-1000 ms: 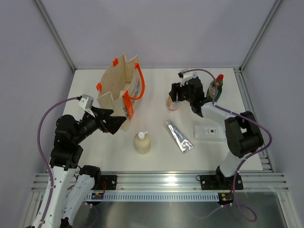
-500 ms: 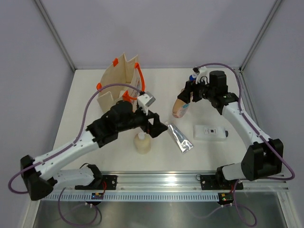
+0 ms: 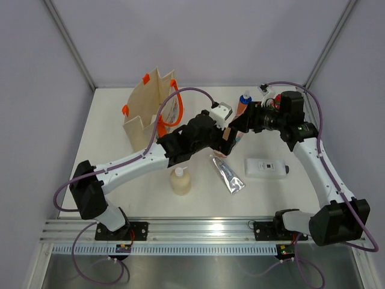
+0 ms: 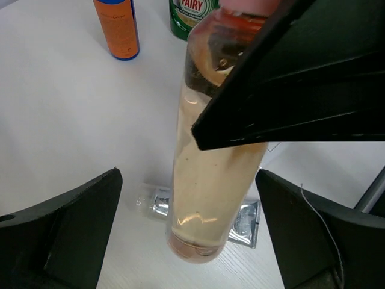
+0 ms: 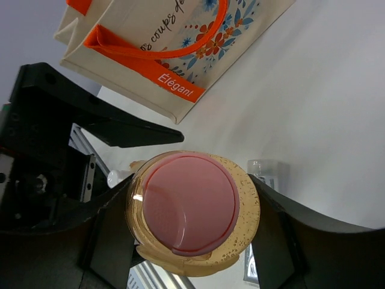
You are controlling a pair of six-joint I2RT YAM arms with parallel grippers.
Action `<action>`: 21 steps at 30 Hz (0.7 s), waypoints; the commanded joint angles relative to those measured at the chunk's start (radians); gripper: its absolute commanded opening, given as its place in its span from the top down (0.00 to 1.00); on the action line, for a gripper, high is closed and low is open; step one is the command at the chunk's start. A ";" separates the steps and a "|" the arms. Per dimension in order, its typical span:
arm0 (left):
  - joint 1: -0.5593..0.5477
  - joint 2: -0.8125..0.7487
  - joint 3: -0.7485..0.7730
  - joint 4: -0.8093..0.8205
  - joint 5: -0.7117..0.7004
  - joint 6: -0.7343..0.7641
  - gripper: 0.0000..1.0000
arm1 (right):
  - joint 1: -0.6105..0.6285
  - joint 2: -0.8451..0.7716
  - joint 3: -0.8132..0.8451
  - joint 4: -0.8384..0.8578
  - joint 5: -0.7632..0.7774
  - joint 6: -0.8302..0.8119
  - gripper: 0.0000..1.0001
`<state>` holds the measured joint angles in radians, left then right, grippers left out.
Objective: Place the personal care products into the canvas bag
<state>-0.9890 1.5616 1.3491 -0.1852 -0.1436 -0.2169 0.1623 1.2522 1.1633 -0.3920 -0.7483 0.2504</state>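
Note:
My right gripper [image 3: 239, 123] is shut on the peach pink-capped bottle [image 3: 231, 137] near its cap [image 5: 189, 208] and holds it above the table. My left gripper [image 3: 224, 143] is open. Its fingers [image 4: 66, 235] stand on either side of the bottle's lower body [image 4: 210, 180] without touching it. The silver tube [image 3: 227, 173] lies under the bottle. The cream pump bottle [image 3: 180, 179] and the flat white bottle [image 3: 266, 167] are on the table. The orange blue-topped bottle [image 3: 243, 103] and the green bottle [image 4: 192, 15] stand at the back. The canvas bag [image 3: 153, 111] stands at the back left.
The bag's printed side and orange handles show in the right wrist view [image 5: 180, 42]. The left arm [image 3: 138, 162] stretches across the table in front of the bag. Grey walls enclose the table, and a metal rail [image 3: 198, 229] runs along the near edge.
My left arm swung right from beside the bag to the peach bottle. My right gripper lifted the bottle off the table and brought it toward the middle.

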 commanded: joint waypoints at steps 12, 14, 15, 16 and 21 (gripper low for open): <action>-0.010 0.014 -0.005 0.147 0.067 0.013 0.17 | -0.030 -0.051 -0.020 0.232 -0.233 0.276 1.00; -0.010 0.021 0.004 0.122 0.094 0.020 0.27 | -0.030 -0.051 -0.020 0.237 -0.233 0.277 1.00; -0.010 0.032 0.010 0.115 0.108 0.022 0.32 | -0.030 -0.048 -0.016 0.239 -0.237 0.271 1.00; -0.010 0.032 0.007 0.109 0.113 0.022 0.43 | -0.030 -0.048 -0.013 0.237 -0.238 0.270 0.98; -0.010 0.017 -0.044 0.113 0.105 0.019 0.75 | -0.032 -0.050 -0.007 0.239 -0.241 0.257 0.76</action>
<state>-1.0004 1.5867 1.3319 -0.1093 -0.0616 -0.1917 0.1318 1.2377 1.1156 -0.2821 -0.8837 0.4488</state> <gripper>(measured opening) 0.558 0.714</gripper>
